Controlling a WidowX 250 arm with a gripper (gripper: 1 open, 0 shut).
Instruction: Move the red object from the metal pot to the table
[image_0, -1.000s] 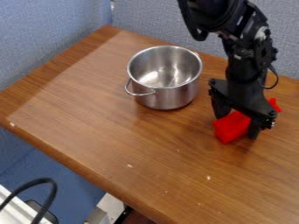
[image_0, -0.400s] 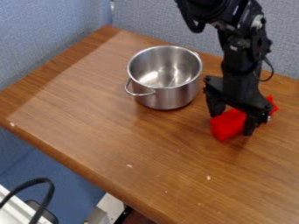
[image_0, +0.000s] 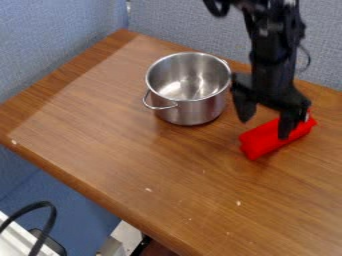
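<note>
The red object (image_0: 277, 138), a small bright red block, lies flat on the table (image_0: 120, 120) to the right of the metal pot (image_0: 187, 88). The pot stands upright with nothing in it, its loop handle toward the front left. My gripper (image_0: 267, 115) hangs just above the block's far end, pointing down. Its black fingers (image_0: 245, 106) stand spread apart with nothing between them, and they hide part of the block.
The table's front edge runs diagonally from the left toward the bottom right. A blue wall panel (image_0: 54, 30) rises behind the table. A black cable arches over white equipment below the front edge.
The gripper has risen off the red block and shifted slightly left. The block stays on the table, showing more of its length.
</note>
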